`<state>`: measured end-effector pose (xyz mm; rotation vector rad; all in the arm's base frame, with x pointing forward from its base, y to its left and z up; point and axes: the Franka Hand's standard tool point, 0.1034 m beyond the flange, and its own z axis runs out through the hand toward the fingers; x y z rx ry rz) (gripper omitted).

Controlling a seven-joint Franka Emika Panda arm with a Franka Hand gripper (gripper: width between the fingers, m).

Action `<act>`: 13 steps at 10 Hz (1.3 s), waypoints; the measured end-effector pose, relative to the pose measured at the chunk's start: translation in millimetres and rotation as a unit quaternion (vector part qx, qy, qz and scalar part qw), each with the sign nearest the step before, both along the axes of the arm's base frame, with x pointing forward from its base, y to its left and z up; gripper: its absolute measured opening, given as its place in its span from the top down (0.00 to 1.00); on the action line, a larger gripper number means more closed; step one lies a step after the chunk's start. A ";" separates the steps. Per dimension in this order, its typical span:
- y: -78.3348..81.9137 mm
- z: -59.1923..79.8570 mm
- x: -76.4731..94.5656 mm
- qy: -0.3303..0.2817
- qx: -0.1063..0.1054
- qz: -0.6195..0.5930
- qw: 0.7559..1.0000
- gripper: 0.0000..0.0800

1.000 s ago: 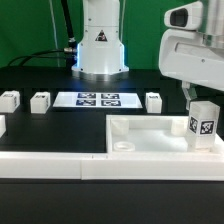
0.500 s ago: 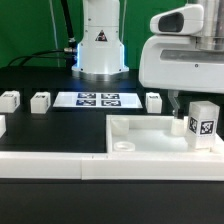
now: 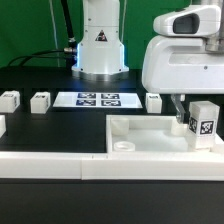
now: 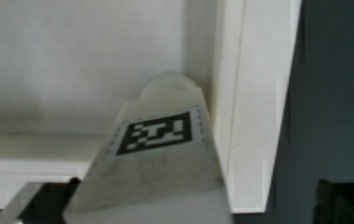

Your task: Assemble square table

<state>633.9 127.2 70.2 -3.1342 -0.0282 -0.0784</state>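
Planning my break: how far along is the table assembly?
Done: one leg stands upright in a corner of the tabletop; whether it is screwed tight cannot be told. In hand: the open gripper straddles that leg, not clamping it. Left: three loose legs lie behind the tabletop.

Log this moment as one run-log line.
gripper: open, nothing held | tabletop: lying flat | leg: upright at tabletop corner, between the jaws

The white plastic square slab (image 3: 140,128) runs off the exterior view's right edge. A stubby white leg (image 3: 2,126) is cropped at that view's left edge.
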 end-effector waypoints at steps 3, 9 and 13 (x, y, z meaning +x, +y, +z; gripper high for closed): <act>-3.5 -0.9 -0.1 0.001 0.003 -0.078 0.997 0.63; -13.9 -3.6 2.2 -0.004 0.028 -0.423 0.905 0.63; -20.4 -5.2 -4.2 0.034 0.098 -0.653 0.750 0.63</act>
